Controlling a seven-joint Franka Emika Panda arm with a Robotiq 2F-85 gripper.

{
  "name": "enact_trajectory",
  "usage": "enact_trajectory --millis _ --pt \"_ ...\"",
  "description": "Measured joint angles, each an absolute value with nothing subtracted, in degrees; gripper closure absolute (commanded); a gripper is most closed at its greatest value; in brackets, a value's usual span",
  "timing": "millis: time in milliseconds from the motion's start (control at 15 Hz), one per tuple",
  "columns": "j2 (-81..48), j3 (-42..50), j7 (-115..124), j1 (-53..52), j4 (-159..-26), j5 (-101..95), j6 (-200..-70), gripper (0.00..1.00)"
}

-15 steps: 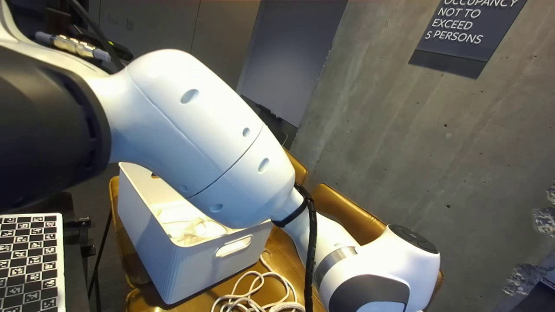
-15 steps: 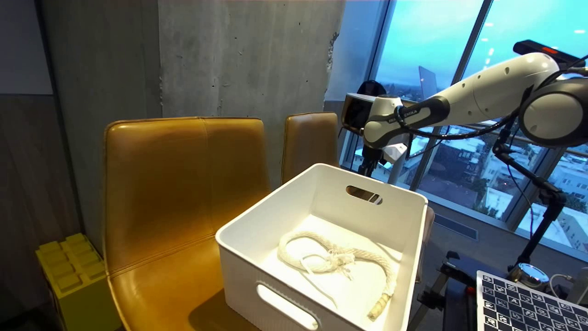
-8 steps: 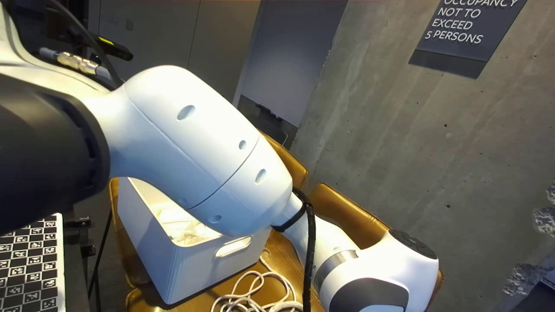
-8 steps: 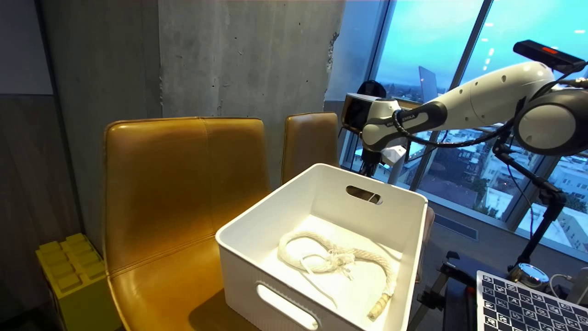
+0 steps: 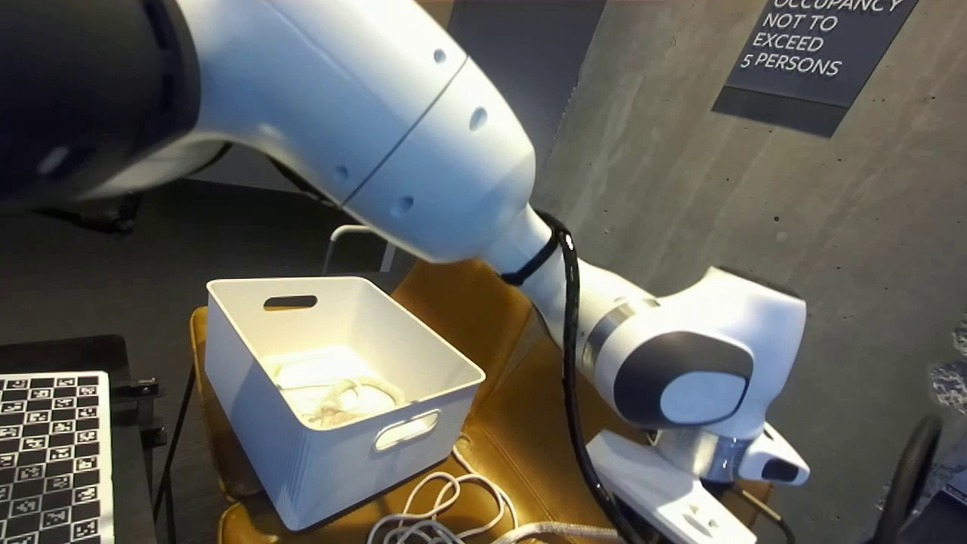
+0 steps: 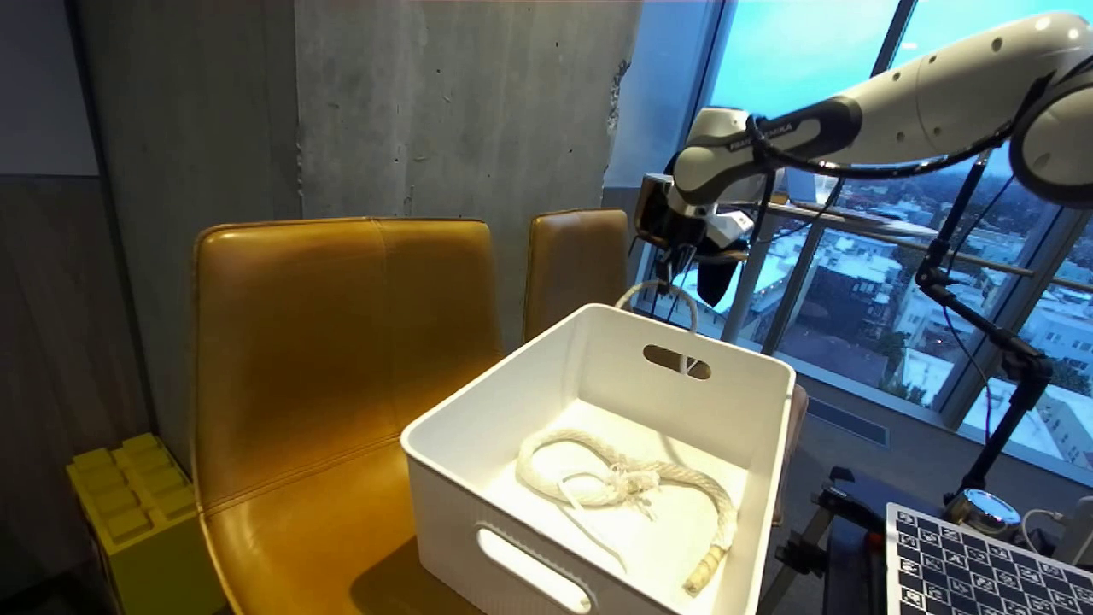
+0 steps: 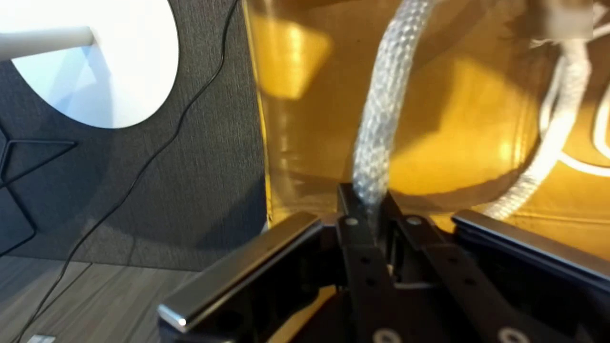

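Rope, white and braided, pinched between the two sides of the claw, above a tan chair seat. In an exterior view, its raised part arches just beyond the far wall of a white bin; a second rope lies curled inside.
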State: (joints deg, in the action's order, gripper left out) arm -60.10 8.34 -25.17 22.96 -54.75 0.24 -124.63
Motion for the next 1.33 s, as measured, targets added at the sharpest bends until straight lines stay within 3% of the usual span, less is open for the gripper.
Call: enact_trajectory --millis 1333 --pt "-7.54 -0.23 -24.45 5.41 -97.54 -0.01 -132.48 0.97"
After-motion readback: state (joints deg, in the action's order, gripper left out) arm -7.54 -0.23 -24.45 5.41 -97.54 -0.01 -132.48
